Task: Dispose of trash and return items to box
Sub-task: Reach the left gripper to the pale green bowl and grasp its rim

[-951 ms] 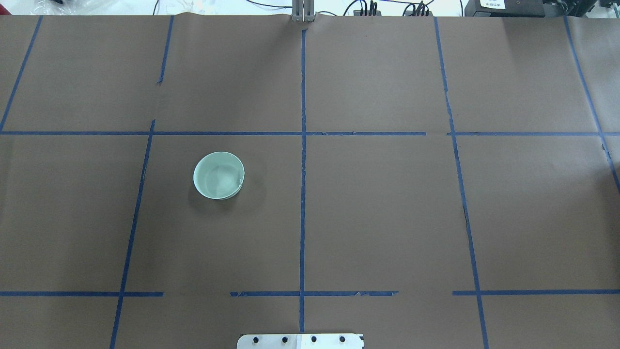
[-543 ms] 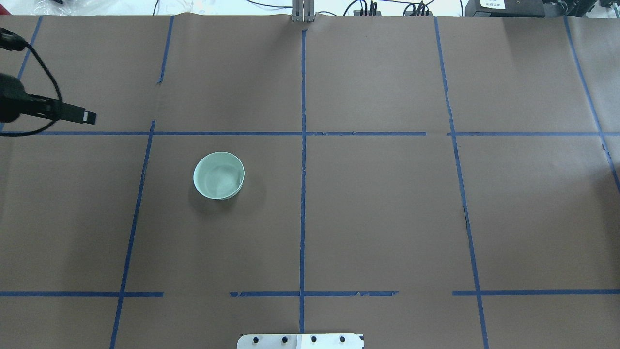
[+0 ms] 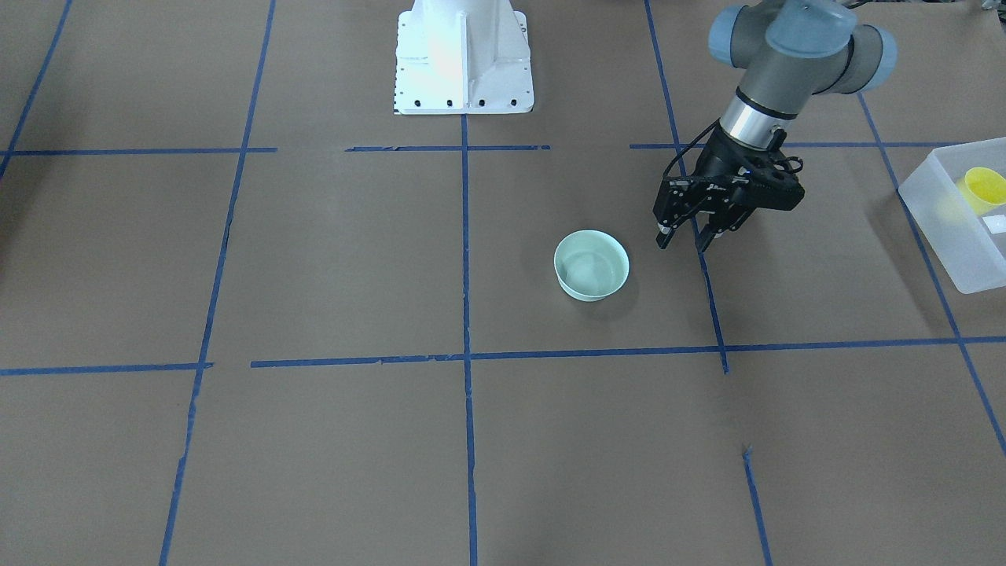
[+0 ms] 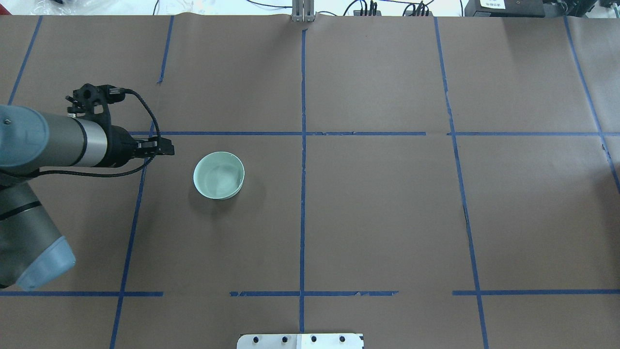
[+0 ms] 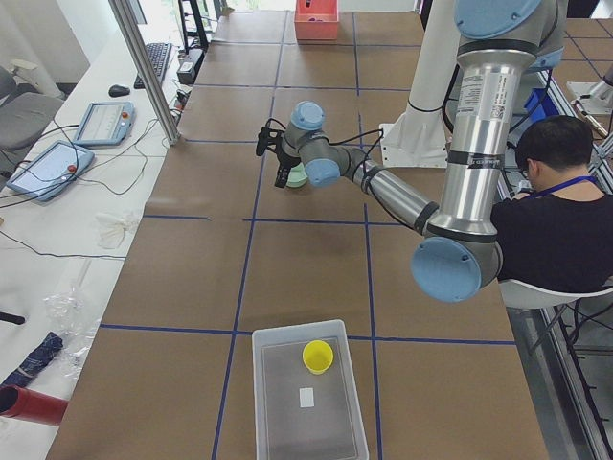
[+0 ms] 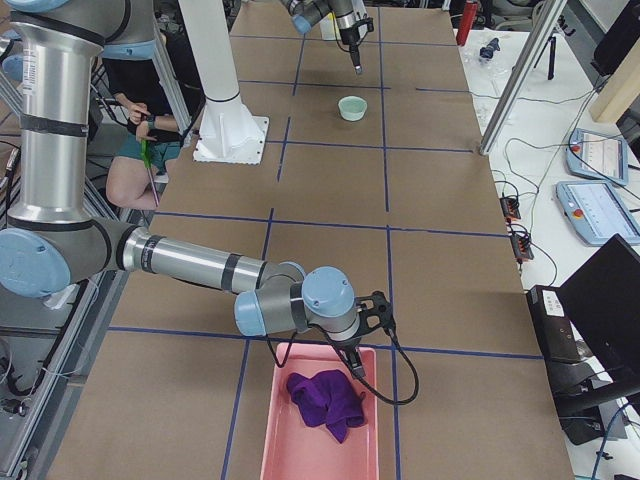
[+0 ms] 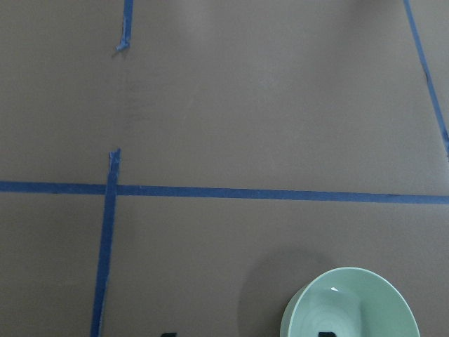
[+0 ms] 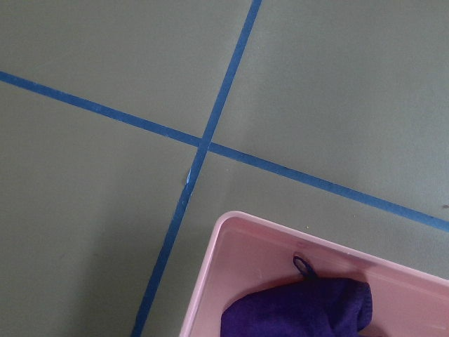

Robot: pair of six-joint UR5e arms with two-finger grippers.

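A pale mint-green bowl (image 3: 591,265) stands upright and empty on the brown paper; it also shows in the overhead view (image 4: 219,175) and the left wrist view (image 7: 351,305). My left gripper (image 3: 682,245) is open and empty, tilted down, a short way to the robot's left of the bowl and above the table (image 4: 169,148). The yellow cup (image 3: 984,189) stands inside the frosted-white box (image 3: 935,212) at the table's left end (image 5: 317,356). My right gripper (image 6: 355,365) hangs over the edge of a pink tray; I cannot tell whether it is open or shut.
The pink tray (image 6: 300,440) at the table's right end holds a purple rag (image 8: 302,309). The white robot base (image 3: 464,63) stands at the robot's edge. Blue tape lines cross the brown paper. An operator (image 5: 551,220) sits beside the robot.
My left arm has come in from the overhead view's left edge and moved right, toward the bowl. The bowl has not moved.
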